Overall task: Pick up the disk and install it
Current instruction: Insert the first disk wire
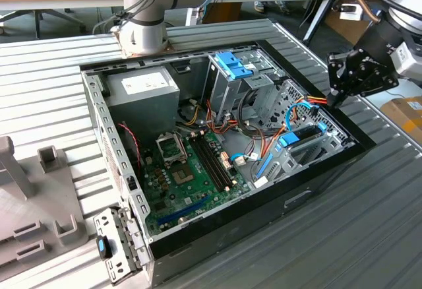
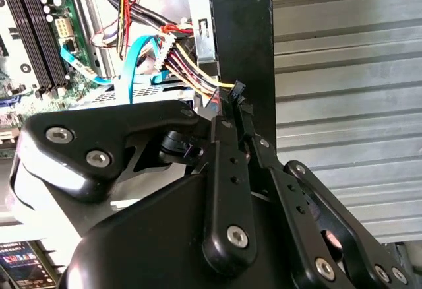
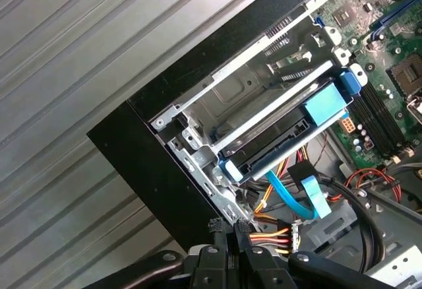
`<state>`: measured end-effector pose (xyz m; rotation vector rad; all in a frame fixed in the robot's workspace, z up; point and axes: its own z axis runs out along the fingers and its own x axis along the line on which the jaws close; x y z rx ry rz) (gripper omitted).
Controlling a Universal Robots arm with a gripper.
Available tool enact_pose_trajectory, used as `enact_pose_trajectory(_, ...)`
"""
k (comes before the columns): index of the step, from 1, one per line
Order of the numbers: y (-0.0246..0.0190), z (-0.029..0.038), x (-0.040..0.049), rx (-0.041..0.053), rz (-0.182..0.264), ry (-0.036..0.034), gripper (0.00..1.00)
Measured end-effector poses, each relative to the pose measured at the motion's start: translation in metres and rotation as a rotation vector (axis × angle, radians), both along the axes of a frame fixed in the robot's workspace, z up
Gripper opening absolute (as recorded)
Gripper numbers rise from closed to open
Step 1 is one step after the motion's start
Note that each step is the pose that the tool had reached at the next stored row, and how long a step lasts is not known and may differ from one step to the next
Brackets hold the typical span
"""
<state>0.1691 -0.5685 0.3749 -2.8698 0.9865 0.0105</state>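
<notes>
We find the disk (image 1: 305, 132) seated in its bay inside the case (image 1: 217, 228), on the exterior view's right. The gripper (image 1: 331, 99) hovers near it, fingers (image 2: 225, 137) pinched together, holding a bundle of wires.

Showing black on the disk (image 3: 283, 140), bright blue along its rail. Wearing black over the gripper (image 3: 227, 226). Glowing green across the motherboard (image 1: 191, 183); running ribbed grey over the worktop (image 1: 369, 236); trailing red, yellow and orange in the wires (image 3: 270, 235).
</notes>
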Motion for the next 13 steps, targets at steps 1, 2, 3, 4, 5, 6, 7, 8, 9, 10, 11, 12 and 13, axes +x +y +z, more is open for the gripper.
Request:
enact_pose_trajectory(1,0.0000,-0.0001,0.0000,0.0000,-0.009,0.0000,0.16)
enact_pose_trajectory(2,0.0000,-0.0001,0.0000,0.0001,-0.018,0.0000,0.16)
enact_pose_trajectory(3,0.0000,-0.0001,0.0000,0.0000,-0.028,0.0000,0.16)
enact_pose_trajectory(4,0.0000,-0.0001,0.0000,0.0000,-0.036,0.0000,0.16)
enact_pose_trajectory(5,0.0000,-0.0001,-0.0001,0.0000,-0.045,0.0000,0.16)
enact_pose_trajectory(6,0.0000,-0.0001,-0.0004,0.0000,-0.052,0.0001,0.16)
enact_pose_trajectory(7,0.0000,-0.0002,-0.0004,0.0001,-0.058,0.0000,0.16)
enact_pose_trajectory(8,0.0000,-0.0001,-0.0006,0.0000,-0.084,0.0001,0.16)
enact_pose_trajectory(9,0.0000,-0.0001,-0.0007,0.0000,-0.103,0.0000,0.16)
enact_pose_trajectory(10,0.0000,-0.0001,-0.0010,0.0000,-0.121,0.0001,0.16)
enact_pose_trajectory(11,0.0000,-0.0002,-0.0012,0.0000,-0.125,0.0000,0.16)
enact_pose_trajectory(12,0.0000,-0.0001,-0.0013,0.0000,-0.129,0.0001,0.16)
enact_pose_trajectory(13,0.0000,-0.0001,-0.0014,0.0001,-0.132,0.0000,0.16)
